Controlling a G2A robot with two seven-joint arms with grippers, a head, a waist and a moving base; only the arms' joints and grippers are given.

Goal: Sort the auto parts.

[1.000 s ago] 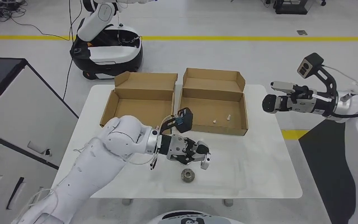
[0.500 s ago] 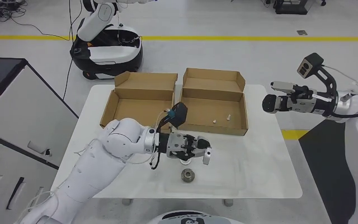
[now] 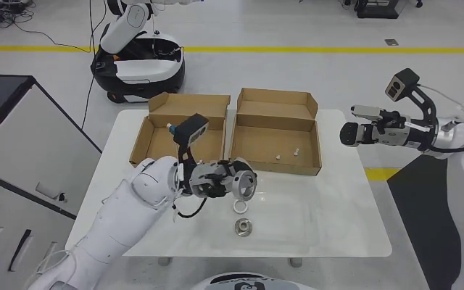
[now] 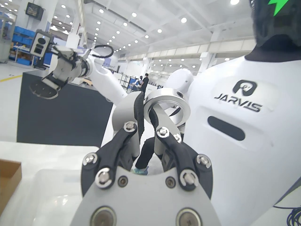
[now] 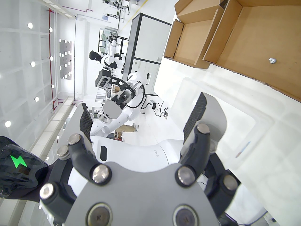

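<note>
- The left claw (image 4: 144,110) is clamped on the wall of a metal ring (image 4: 174,102), with one finger inside the bore and one outside.
- The ring is held up off the bench (image 3: 326,217), just in front of the left cardboard box (image 3: 170,141) and the right cardboard box (image 3: 261,145).
- A white ring (image 3: 241,206) and a grey metal part (image 3: 243,227) are seen lying on the bench near its front edge, close together but apart.
- Two small bolts (image 3: 278,156) are seen lying in the right cardboard box.
- The right claw (image 5: 141,111) is spread wide and is held at the bench's right edge, beside the right cardboard box.
</note>
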